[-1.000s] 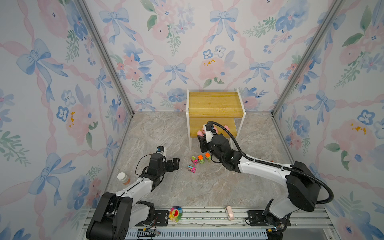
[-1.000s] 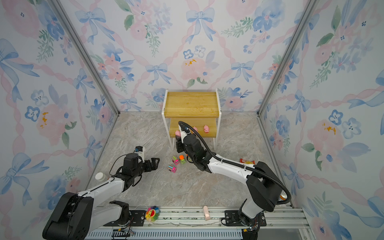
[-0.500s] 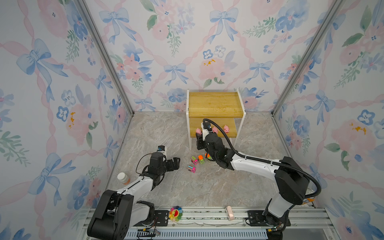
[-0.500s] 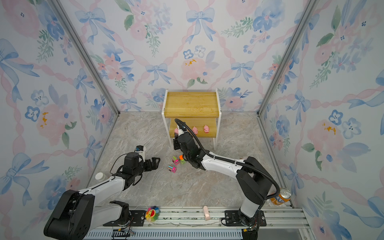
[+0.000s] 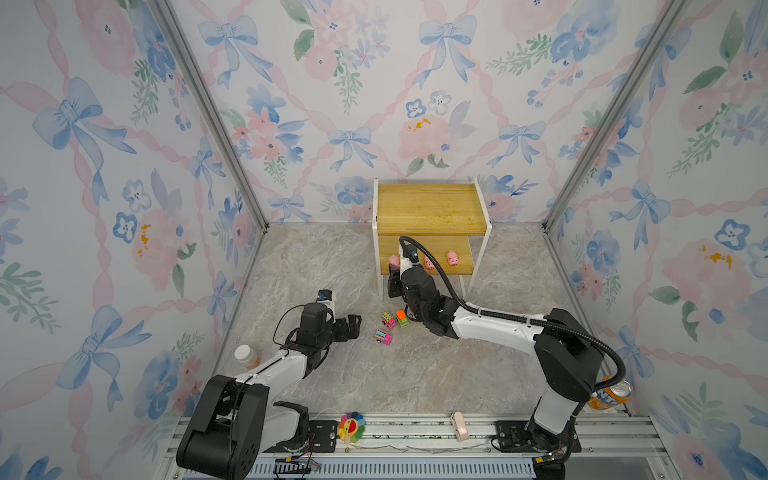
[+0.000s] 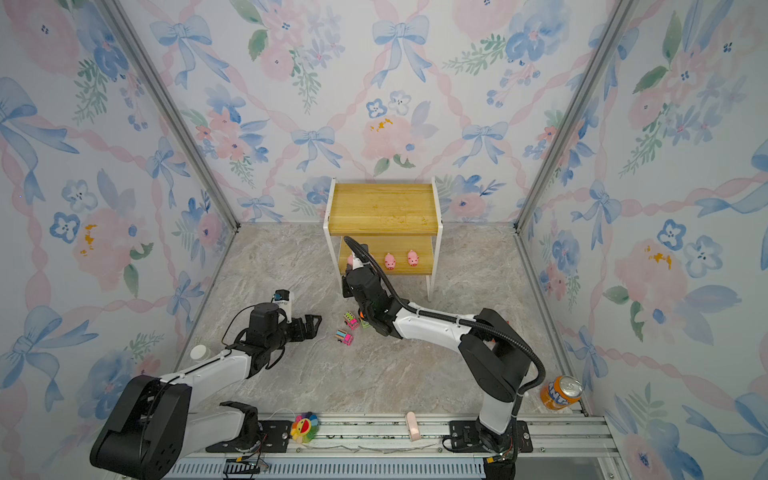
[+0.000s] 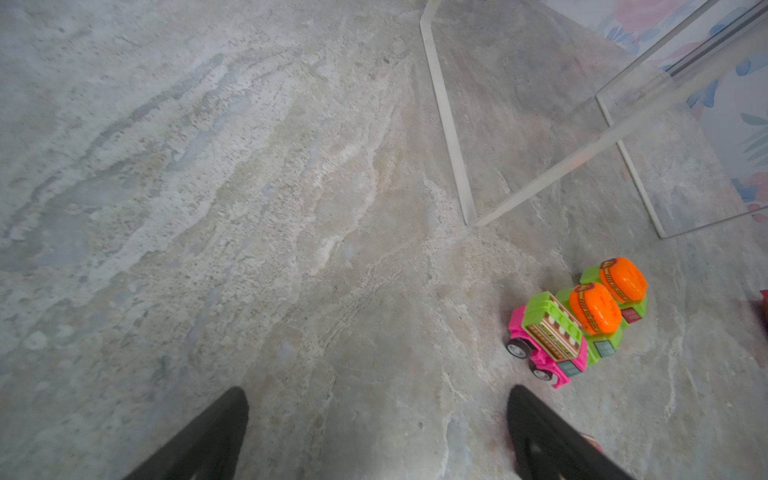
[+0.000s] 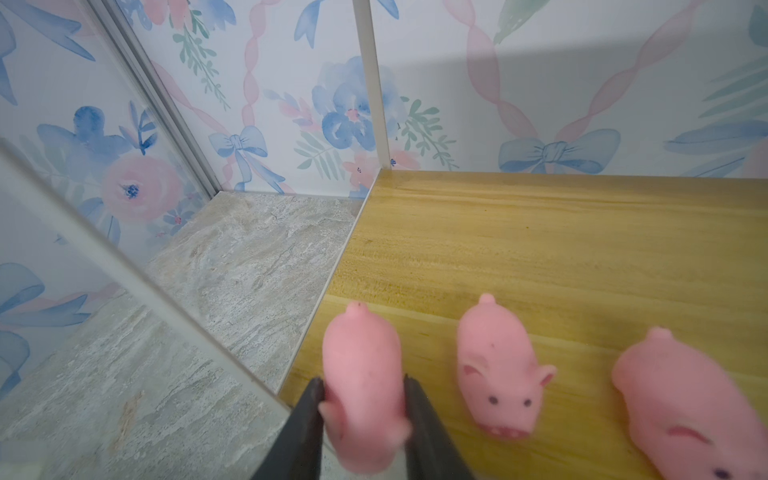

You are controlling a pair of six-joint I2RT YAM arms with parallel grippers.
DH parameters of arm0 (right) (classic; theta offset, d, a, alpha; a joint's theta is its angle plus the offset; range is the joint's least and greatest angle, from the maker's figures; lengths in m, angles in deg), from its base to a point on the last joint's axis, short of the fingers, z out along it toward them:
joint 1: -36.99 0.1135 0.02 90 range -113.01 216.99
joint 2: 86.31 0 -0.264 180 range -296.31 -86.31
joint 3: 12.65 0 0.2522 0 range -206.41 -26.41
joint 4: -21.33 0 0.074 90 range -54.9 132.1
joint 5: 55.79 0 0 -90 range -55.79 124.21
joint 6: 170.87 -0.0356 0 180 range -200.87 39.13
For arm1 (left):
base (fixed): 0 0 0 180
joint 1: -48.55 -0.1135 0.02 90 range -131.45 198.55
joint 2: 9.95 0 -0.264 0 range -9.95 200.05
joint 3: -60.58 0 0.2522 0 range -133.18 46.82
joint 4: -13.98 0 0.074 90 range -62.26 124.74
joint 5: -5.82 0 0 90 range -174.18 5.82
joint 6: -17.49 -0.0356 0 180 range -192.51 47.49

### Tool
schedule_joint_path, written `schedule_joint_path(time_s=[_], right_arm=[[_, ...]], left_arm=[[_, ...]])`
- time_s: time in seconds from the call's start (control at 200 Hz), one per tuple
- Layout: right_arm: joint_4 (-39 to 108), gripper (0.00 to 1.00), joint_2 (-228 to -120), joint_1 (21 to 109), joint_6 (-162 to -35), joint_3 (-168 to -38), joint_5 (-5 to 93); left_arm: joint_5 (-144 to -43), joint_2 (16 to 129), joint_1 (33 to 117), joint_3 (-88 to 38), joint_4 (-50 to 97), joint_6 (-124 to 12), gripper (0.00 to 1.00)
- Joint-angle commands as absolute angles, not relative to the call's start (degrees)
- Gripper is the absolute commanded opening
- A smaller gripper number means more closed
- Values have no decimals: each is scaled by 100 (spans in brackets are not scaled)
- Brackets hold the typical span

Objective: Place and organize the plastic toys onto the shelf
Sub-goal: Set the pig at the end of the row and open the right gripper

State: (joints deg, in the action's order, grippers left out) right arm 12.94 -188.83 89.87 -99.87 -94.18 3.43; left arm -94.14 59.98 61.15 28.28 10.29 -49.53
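Right gripper (image 8: pixel 363 378) shifted left | clamped on pig (image 8: pixel 361 345) | at shelf (image 8: pixel 540 249) left edge | left gripper (image 7: pixel 378 390) apart

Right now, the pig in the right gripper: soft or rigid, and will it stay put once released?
Probably soft and light: the pig looks matte and rubbery, pinched by the right gripper. Likely grippy, not slippery. Its rounded body is near the edge of the lower board, so it might tip off.

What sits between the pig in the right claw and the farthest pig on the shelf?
Another pink pig on the lower board, seen clearest in the right wrist view.
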Motion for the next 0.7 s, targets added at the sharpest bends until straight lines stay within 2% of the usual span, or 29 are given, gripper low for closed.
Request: schedule_joint_path(time_s=[0.0, 0.695], right_arm=[[1020, 33, -19013, 9093, -10043, -9628, 62], [-15, 34, -19599, 9254, -9662, -9703, -619]], left_arm=[[-9516, 6070, 6083, 2713, 1044, -5123, 98], [-9597, 6168, 6083, 2683, 978, -5256, 98]])
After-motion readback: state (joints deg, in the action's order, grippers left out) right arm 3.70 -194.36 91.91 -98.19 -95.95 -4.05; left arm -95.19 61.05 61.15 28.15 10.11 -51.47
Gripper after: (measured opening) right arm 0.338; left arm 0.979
